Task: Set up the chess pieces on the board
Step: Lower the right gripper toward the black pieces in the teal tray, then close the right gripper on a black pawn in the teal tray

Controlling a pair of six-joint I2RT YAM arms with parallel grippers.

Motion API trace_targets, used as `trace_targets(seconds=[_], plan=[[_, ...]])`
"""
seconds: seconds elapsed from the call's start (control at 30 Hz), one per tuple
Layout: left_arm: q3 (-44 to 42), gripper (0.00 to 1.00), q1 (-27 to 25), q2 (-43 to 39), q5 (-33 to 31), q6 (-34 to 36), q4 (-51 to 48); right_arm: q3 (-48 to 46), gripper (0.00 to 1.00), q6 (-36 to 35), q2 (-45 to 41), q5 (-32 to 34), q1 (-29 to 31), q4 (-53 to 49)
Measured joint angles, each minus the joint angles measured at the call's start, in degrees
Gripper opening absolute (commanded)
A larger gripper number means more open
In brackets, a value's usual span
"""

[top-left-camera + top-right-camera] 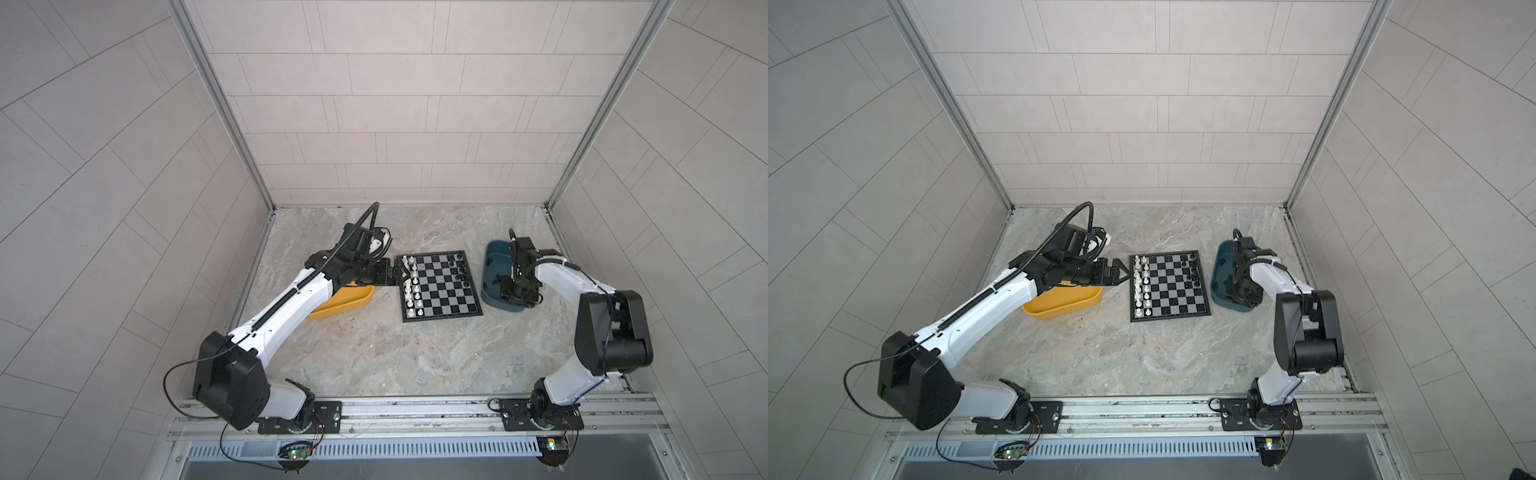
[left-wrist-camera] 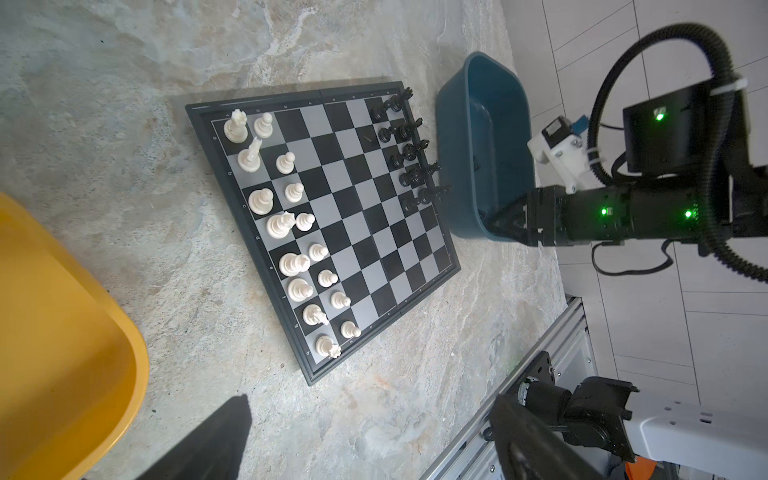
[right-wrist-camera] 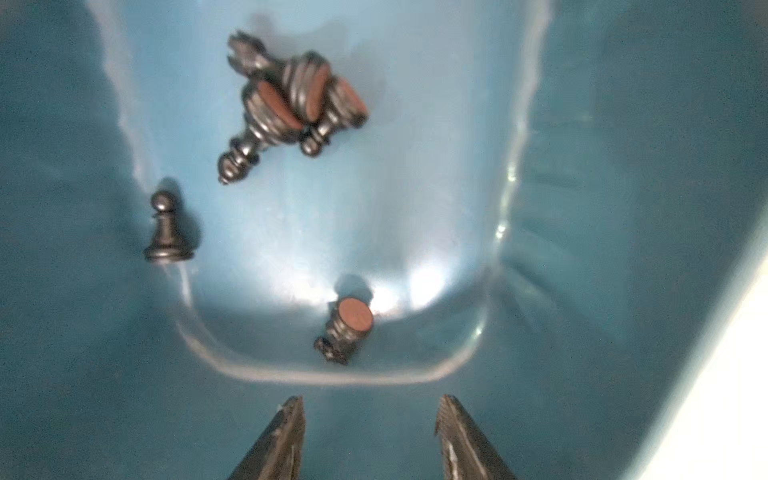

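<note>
Closest to the right wrist camera are the two fingertips (image 3: 286, 436) of your right gripper (image 3: 371, 401). They stand apart with nothing between them, so it is open and empty, reaching down inside the teal tray (image 3: 623, 208). On the tray floor just ahead of it, one black piece (image 3: 349, 328) lies on its side with its brown base turned toward the lens. Farther in, three more (image 3: 291, 99) lie heaped together and touching. A lone pawn (image 3: 168, 232) sits at the foot of a side wall; you cannot tell whether it stands or leans. In a top view the tray sits just beside the right edge of the board (image 1: 440, 286), which lies toward the far edge of the table (image 1: 415, 365). The white pieces (image 2: 293, 264) fill two files along the board's left edge, eight in each. The black pieces (image 2: 405, 178) stand two abreast along its right edge, from the far corner to just past the middle. Your left gripper (image 1: 1124, 272) hangs with its jaws spread wide and holds nothing. It is just beside the board's left edge near the far corner, next to the yellow tray (image 1: 1059, 307).
</note>
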Motion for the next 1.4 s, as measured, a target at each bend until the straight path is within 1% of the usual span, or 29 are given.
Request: trace_targets(seconds=[0.1, 0.2, 0.33, 0.4, 0.47, 0.53, 0.73, 0.83, 0.9, 0.97, 1.07, 1.4], plan=[[0.0, 0.97, 0.3, -1.3, 0.0, 0.5, -1.7, -6.7, 0.52, 1.9, -5.5, -2.9, -0.4, 0.3], [-0.1, 0.97, 0.6, -2.5, 0.0, 1.0, -3.2, -10.3, 0.52, 3.5, -10.9, -4.3, -0.6, -0.6], [0.0, 0.97, 0.7, -4.0, 0.1, 1.1, -4.6, -9.4, 0.51, 4.4, -17.8, -2.7, -0.6, -0.7], [0.7, 0.97, 0.7, -4.3, 0.5, 1.1, -5.4, -7.3, 0.51, 5.0, -19.2, -1.1, -0.8, 0.8], [1.5, 0.97, 0.7, -4.3, 0.8, 1.1, -5.5, -3.8, 0.47, 5.5, -17.4, 0.4, -1.1, 2.1], [2.1, 0.97, 0.7, -4.3, 0.9, 1.1, -5.5, 0.0, 0.44, 6.2, -13.2, 1.5, -1.4, 4.4], [2.2, 0.97, 0.7, -4.3, 0.9, 1.0, -5.3, 11.3, 0.42, 7.0, 5.1, 1.1, -2.1, 6.5], [1.8, 0.97, 0.7, -4.3, 0.9, 0.8, -4.9, 12.9, 0.42, 6.7, 10.4, 0.9, -2.2, 6.6], [1.4, 0.97, 0.7, -4.3, 0.9, 0.7, -4.9, 12.9, 0.41, 6.6, 12.2, 0.6, -2.3, 6.4], [0.9, 0.97, 0.7, -4.3, 0.9, 0.6, -4.5, 12.9, 0.37, 6.5, 13.1, 0.3, -2.5, 6.4], [0.1, 0.97, 0.7, -4.3, 0.8, 0.5, -4.4, 12.9, 0.33, 6.4, 13.6, -0.2, -2.6, 6.4], [-0.5, 0.97, 0.7, -4.3, 0.4, 0.5, -4.0, 9.5, 0.33, 6.3, 14.3, -4.3, -2.6, 7.3]])
